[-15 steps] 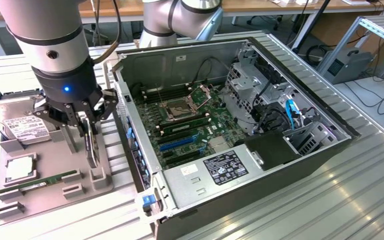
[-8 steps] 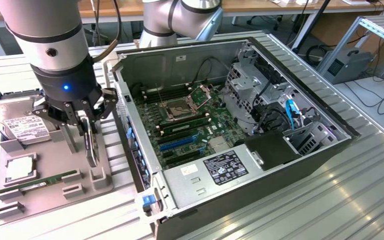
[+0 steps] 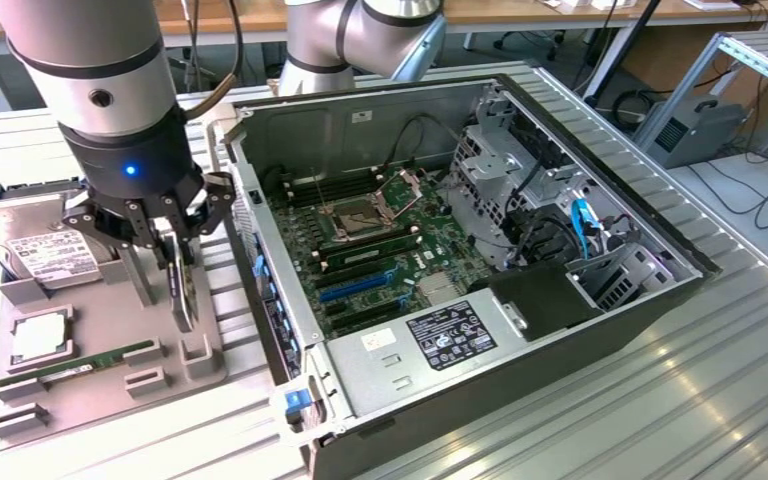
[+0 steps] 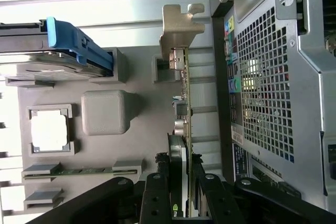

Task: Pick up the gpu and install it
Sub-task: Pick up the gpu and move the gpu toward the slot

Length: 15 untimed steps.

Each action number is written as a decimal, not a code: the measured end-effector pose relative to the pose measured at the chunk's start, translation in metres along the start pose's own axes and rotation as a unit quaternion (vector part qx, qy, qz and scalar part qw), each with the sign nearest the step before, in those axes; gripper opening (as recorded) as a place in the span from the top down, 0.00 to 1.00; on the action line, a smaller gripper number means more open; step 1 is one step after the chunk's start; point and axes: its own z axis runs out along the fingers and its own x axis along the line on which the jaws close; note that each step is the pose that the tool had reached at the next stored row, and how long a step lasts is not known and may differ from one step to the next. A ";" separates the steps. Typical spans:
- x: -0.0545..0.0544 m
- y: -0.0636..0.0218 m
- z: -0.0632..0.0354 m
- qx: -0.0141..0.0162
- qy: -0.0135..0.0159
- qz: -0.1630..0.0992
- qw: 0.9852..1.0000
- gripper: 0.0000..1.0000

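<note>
Two fingers (image 4: 156, 196) of your gripper (image 3: 173, 252) pinch the gpu (image 4: 184, 98), which hangs on edge above the gray tray (image 4: 142, 129) beside the open case (image 4: 262, 77), likely slotted upright there before for a top grasp.

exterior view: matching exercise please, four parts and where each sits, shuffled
1 green gpu card with silver bracket
2 silver hard drive with white label
3 thin green ram stick
4 square silver cpu chip

a square recess in the grey plastic tray
b tilted at the tray's far end
c on edge, gripped by the end effector
d standing in holders toward the tray's near end

Pairs: 1-c, 2-b, 3-d, 4-a
</note>
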 end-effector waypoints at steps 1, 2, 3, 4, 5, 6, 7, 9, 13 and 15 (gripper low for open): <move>0.000 0.0000 -0.0004 0.000 0.000 0.000 1.000 0.73; 0.000 0.0000 -0.0010 0.000 0.000 0.000 1.000 0.73; 0.000 0.0001 -0.0015 0.000 0.000 0.000 1.000 0.73; 0.000 0.0001 -0.0019 0.000 0.000 0.000 1.000 0.73; 0.000 0.0001 -0.0025 0.000 0.000 0.000 1.000 0.73; 0.000 0.0001 -0.0029 0.000 0.000 0.000 1.000 0.73; 0.000 0.0001 -0.0033 0.000 0.000 0.000 1.000 0.73; 0.000 0.0002 -0.0042 0.000 0.000 0.000 1.000 0.73; 0.000 0.0002 -0.0061 0.000 0.000 0.000 1.000 0.73; 0.000 0.0003 -0.0070 0.000 0.000 0.000 1.000 0.73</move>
